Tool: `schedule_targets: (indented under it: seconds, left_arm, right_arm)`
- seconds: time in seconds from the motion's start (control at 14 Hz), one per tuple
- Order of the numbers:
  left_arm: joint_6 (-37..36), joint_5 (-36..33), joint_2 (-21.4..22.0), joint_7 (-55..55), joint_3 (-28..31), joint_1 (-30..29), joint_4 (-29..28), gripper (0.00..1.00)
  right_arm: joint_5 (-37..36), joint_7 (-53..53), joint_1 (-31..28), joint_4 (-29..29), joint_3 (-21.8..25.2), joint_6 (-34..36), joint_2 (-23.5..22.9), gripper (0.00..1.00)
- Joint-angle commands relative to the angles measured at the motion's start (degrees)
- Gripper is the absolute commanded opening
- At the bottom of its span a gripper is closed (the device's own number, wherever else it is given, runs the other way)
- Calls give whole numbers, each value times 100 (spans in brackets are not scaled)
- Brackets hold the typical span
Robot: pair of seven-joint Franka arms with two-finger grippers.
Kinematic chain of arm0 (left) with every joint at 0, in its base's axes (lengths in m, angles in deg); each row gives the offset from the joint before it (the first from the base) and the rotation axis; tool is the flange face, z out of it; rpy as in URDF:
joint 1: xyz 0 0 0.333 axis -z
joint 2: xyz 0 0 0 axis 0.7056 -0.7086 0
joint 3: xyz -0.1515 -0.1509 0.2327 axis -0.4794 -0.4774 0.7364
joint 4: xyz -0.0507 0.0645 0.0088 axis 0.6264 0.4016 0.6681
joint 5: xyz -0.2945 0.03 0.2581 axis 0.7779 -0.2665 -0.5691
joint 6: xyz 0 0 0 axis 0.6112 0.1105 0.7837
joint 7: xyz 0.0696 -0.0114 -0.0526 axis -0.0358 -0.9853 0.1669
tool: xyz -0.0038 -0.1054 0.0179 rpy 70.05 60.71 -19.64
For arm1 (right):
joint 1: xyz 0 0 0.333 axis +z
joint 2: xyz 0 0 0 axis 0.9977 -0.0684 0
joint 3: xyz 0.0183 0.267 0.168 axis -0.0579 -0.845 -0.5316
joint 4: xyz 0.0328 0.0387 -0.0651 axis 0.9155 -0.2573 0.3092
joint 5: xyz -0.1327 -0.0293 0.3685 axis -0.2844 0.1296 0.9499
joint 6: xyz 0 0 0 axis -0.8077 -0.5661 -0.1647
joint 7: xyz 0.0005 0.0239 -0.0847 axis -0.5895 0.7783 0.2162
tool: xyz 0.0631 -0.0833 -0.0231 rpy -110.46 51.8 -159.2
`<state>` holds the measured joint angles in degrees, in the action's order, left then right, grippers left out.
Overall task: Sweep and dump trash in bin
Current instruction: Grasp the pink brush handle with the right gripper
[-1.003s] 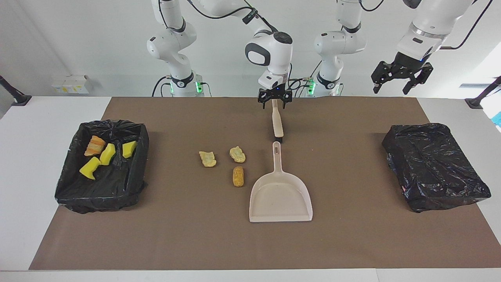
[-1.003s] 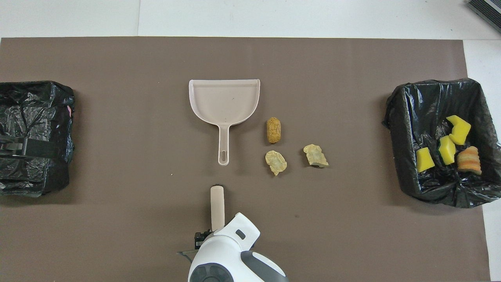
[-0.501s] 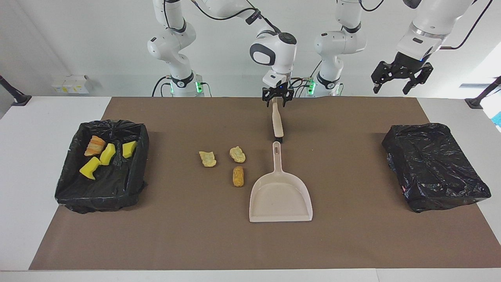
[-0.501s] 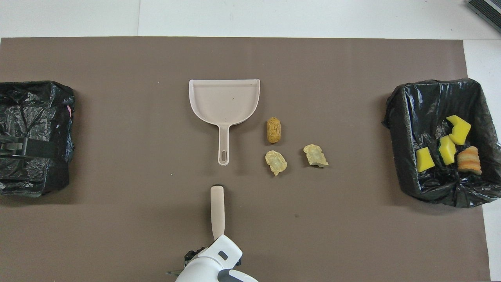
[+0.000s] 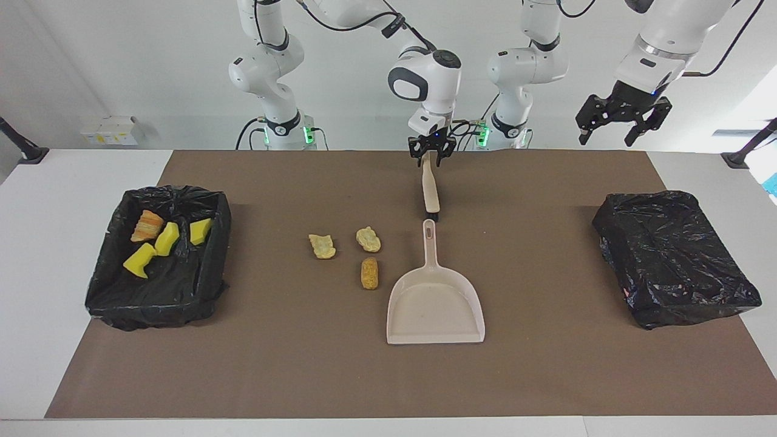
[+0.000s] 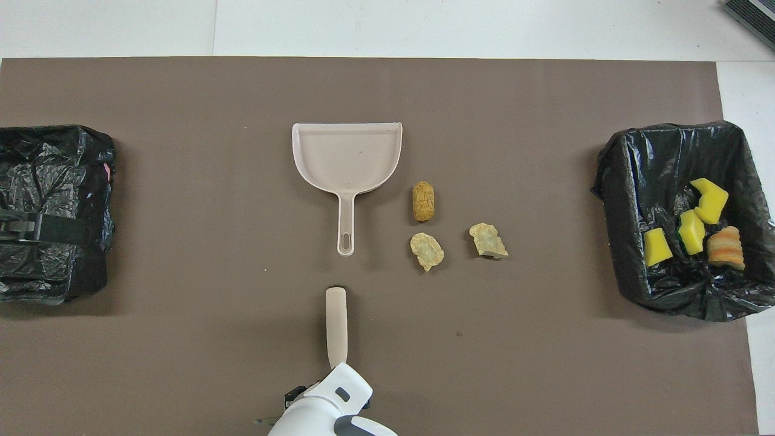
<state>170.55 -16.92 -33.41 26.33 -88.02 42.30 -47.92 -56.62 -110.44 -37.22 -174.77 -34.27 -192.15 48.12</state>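
Right claw [image 5: 431, 152] at upper centre of the facing view, part open around the brush [image 5: 430, 189] handle; left claw [image 5: 623, 121] at upper right, spread apart over the covered bin [image 5: 674, 258]. Three lumps [image 5: 368, 239] mid-frame beside the dustpan [image 5: 434, 306]; remaining trash [image 5: 158, 237] in the open bin [image 5: 182, 291] at left.

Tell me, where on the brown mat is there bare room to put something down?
Bare stretches lie between the dustpan and the covered black bin, and between the three lumps and the open bin. It is crowded around the lumps, pan and brush.
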Motion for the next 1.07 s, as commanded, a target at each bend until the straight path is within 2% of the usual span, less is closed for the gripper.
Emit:
schedule_targets:
  seconds: [0.0, 0.43, 0.57, 0.72, 1.0]
  left_arm:
    - [-87, -67, 16, 0, -31, -49, 19, 100]
    - [-87, -67, 16, -9, -31, -49, 19, 100]
    - [-87, -67, 16, -35, -31, -49, 19, 100]
    - [-112, -67, 24, -17, -119, 56, 19, 100]
    - [34, 177, 69, -44, -180, 152, -61, 100]
  right_arm:
    - [-140, -167, 1, 109, 2, 106, -69, 52]
    - [-132, -132, -8, 109, 2, 308, -25, 52]
    - [-123, -114, -8, 109, 2, 369, 10, 31]
    - [-53, -123, -8, 109, -7, 369, 10, 1]
    - [-17, -114, -78, 223, 2, 500, 80, 0]
